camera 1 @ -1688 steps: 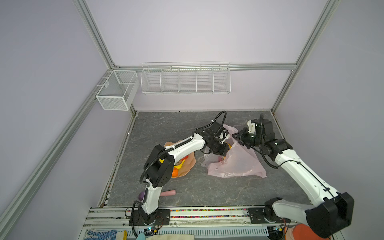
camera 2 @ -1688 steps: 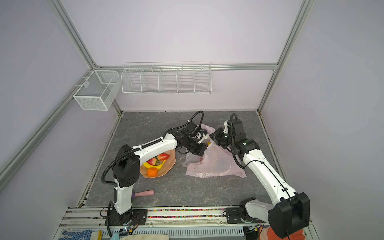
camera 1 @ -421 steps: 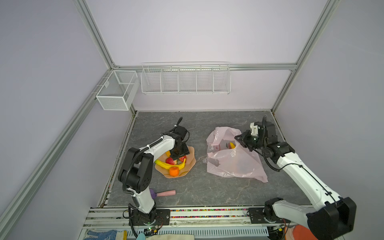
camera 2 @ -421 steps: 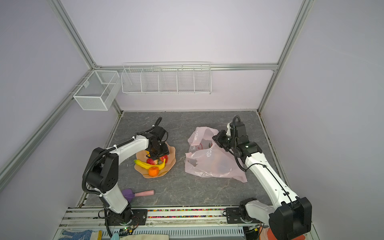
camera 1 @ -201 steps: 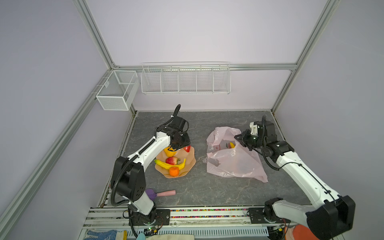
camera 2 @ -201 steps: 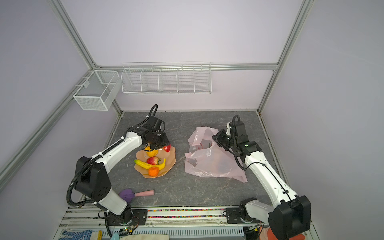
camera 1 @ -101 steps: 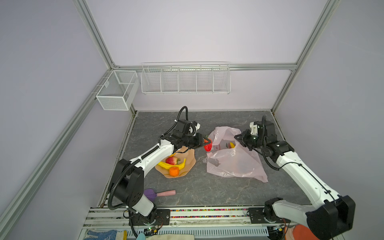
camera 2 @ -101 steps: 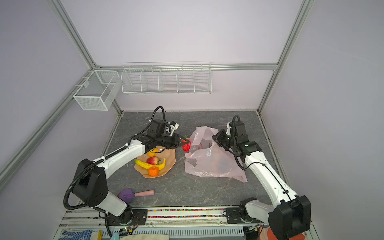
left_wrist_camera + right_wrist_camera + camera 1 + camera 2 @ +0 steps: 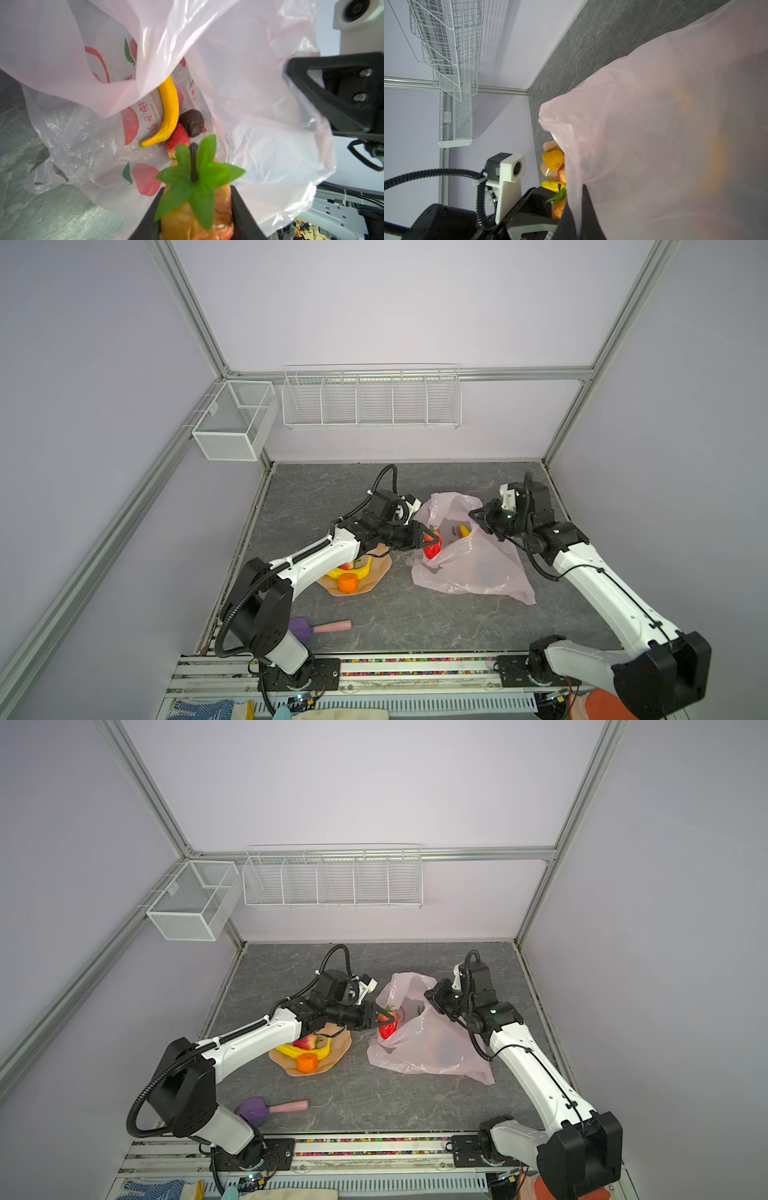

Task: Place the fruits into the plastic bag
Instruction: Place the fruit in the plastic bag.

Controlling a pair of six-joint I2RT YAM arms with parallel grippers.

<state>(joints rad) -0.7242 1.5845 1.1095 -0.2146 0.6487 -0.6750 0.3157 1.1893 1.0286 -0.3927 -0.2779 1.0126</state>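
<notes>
While in left gripper (image 9: 431, 537), strawberry (image 9: 432, 551) at mouth of plastic bag (image 9: 478, 568).

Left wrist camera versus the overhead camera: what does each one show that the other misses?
Only the left wrist view shows the bag's red apple prints and a dark purple fruit lying inside. Only a top view shows the peach dish with an orange, the purple-headed brush and the wire baskets. Both show the pink plastic bag, the left gripper holding a strawberry at its mouth, and the right gripper pinching its rim.
</notes>
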